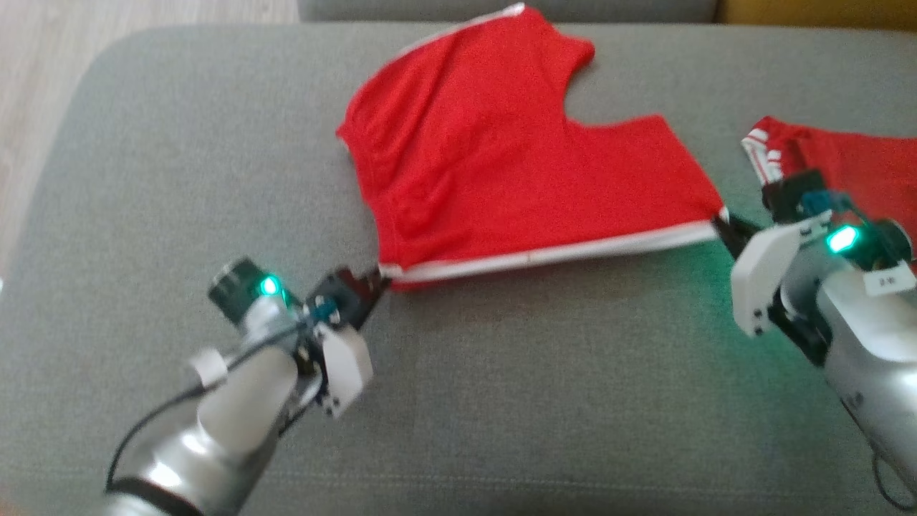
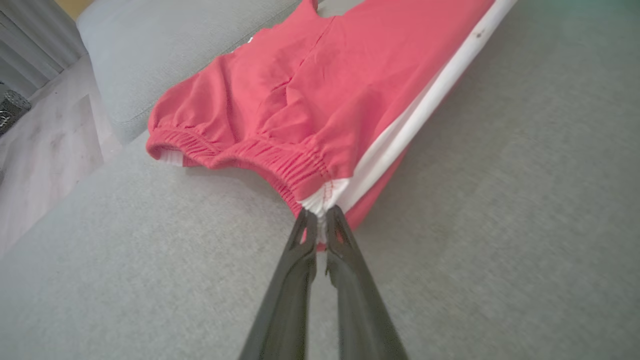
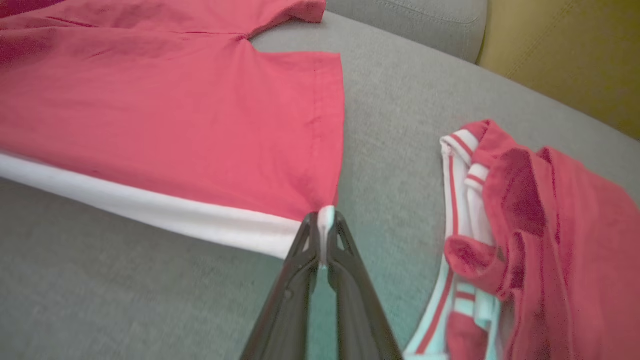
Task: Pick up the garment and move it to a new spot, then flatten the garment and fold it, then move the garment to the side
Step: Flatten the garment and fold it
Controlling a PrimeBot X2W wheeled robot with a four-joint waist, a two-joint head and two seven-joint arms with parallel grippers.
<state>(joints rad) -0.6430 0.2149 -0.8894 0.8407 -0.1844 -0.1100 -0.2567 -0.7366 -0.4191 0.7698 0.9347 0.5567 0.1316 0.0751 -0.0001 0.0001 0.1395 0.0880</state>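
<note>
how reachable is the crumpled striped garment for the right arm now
Likely not yet: the right gripper is shut on a corner of the red shorts. The crumpled garment lies close beside it, nothing between.

— What couldn't you make out?
— From my head, the striped red top (image 1: pixel 852 168) ran off the right edge, and the label (image 1: pixel 888 281) on my right forearm (image 1: pixel 863 337) was too small to read.
— And from the wrists?
— On the left, the red shorts (image 2: pixel 310 100) left the frame at the top, and a dark object (image 2: pixel 11 107) was too cropped to name. On the right, both garments were cut off.
</note>
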